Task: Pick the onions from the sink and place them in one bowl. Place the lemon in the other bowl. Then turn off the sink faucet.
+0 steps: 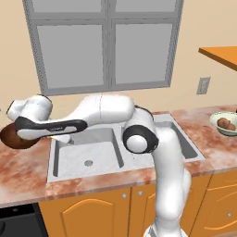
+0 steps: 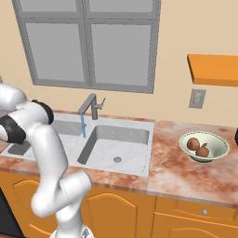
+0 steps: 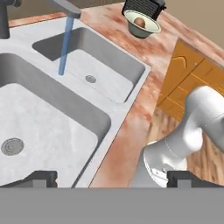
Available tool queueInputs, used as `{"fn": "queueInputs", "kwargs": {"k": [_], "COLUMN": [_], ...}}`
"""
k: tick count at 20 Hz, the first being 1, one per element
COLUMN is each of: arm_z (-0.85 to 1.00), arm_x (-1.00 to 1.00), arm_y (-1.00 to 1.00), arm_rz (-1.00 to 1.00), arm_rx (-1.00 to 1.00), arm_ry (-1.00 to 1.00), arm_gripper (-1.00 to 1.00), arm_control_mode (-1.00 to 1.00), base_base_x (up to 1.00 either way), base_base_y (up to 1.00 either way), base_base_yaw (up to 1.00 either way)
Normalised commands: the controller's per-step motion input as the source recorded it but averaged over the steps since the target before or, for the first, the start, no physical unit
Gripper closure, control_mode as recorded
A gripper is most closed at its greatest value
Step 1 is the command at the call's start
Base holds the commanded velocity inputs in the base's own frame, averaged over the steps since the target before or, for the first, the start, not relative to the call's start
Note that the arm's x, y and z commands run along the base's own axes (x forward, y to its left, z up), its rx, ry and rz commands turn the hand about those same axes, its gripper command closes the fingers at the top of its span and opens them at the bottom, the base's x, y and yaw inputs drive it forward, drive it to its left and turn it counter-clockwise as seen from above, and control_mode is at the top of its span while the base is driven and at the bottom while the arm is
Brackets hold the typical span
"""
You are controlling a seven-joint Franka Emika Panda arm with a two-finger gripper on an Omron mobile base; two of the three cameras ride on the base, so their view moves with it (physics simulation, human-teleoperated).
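The gripper [image 3: 112, 178] stands wide open with nothing between its tips, hanging over the left end of the sink [image 2: 139, 124] beside the dark brown bowl [image 1: 11, 139] on the desk [image 2: 176, 174]. Both basins lie bare, and water runs from the faucet [image 2: 92, 106]. At the desk's right end both onions [image 2: 198, 147] sit in the pale bowl [image 2: 218, 146].

A grey window [image 2: 88, 44], a wall outlet [image 2: 197, 98], an orange shelf [image 2: 213, 69], and orange cabinet doors [image 1: 88, 215].

Marbled countertop [image 2: 176, 172]; pale bowl [image 2: 204, 147], brown bowl [image 1: 14, 139].
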Motion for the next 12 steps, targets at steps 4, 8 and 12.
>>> {"fn": "queueInputs", "kwargs": {"k": [4,8,12], "arm_z": [-0.6,0.04,0.93], "arm_x": [-0.99,-0.8,-0.18], "arm_y": [-1.0,-1.0,-1.0], "arm_rz": [0.06,0.01,0.06], "arm_rx": [0.23,0.29,0.28], "arm_ry": [-0.26,-0.26,-0.1], "arm_gripper": [-1.0,-1.0,-1.0], "arm_control_mode": [-1.0,-1.0,-1.0], "base_base_x": [0.0,0.0,0.0], "base_base_y": [0.0,0.0,0.0], "base_base_yaw": [0.0,0.0,0.0]}}
